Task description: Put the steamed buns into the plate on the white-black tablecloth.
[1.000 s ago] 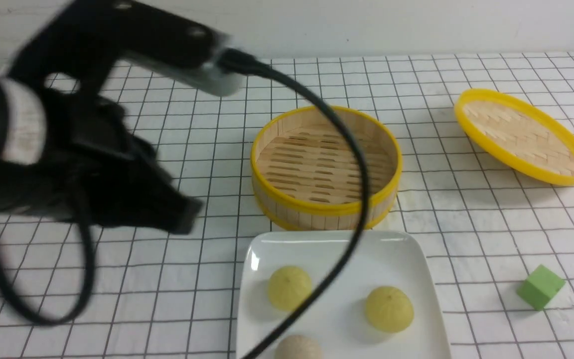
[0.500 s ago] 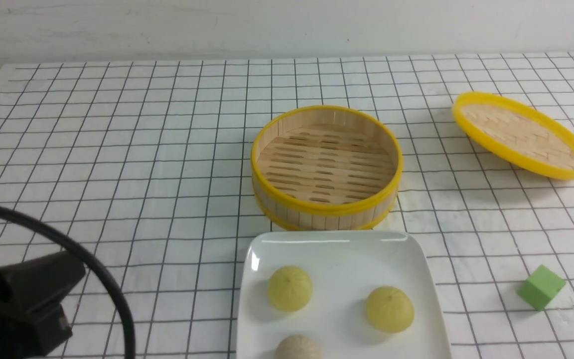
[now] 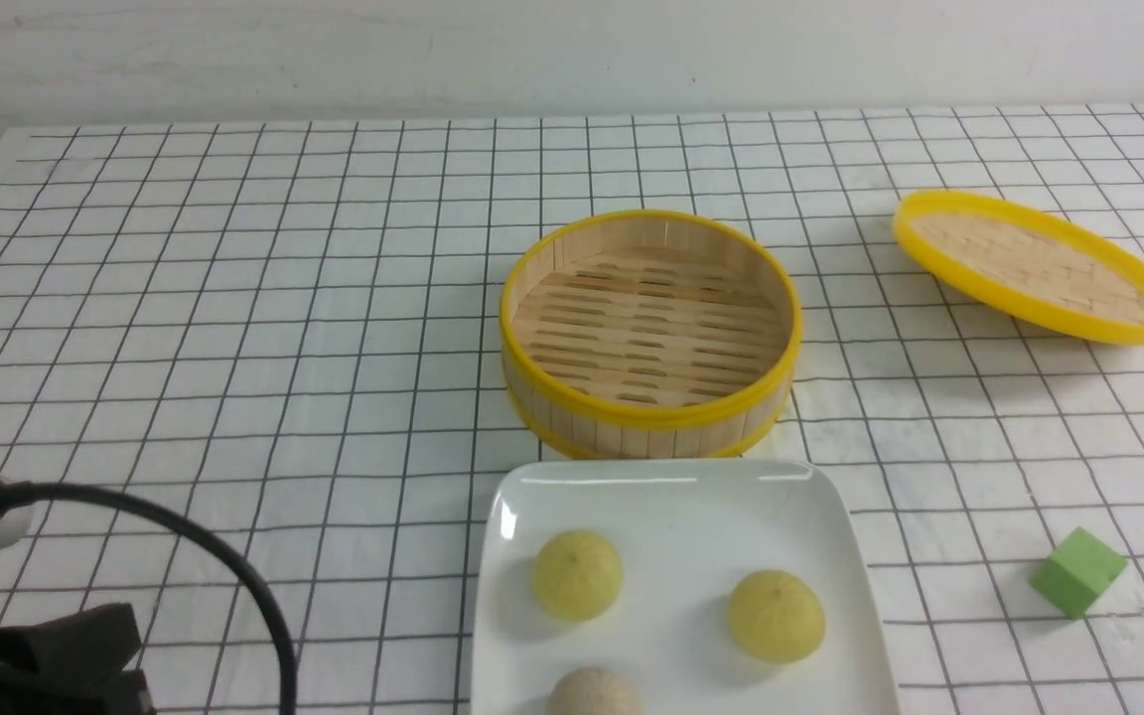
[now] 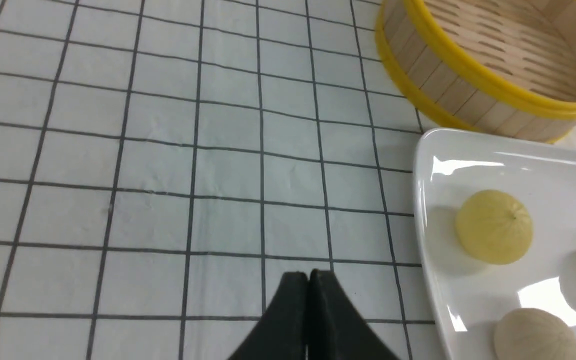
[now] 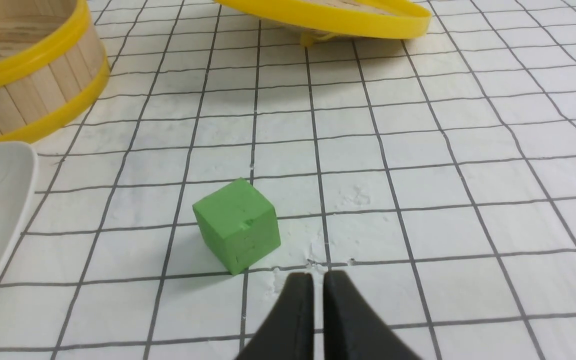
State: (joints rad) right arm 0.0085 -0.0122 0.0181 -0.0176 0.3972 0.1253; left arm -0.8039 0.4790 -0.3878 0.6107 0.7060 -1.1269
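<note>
My left hand (image 4: 308,280) has pulled back to the table's near-left corner, pressed shut and empty; right hand (image 5: 318,282) nearly closed, holding nothing. All three buns (image 3: 578,574) sit on the plate (image 3: 671,497); steamer basket (image 3: 649,333) empty; job looks finished.

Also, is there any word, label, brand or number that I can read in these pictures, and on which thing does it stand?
None. The plate, the three buns, the steamer basket, its lid, the green cube and the checked cloth carry no writing in any view. Both pincers are plain black too.
</note>
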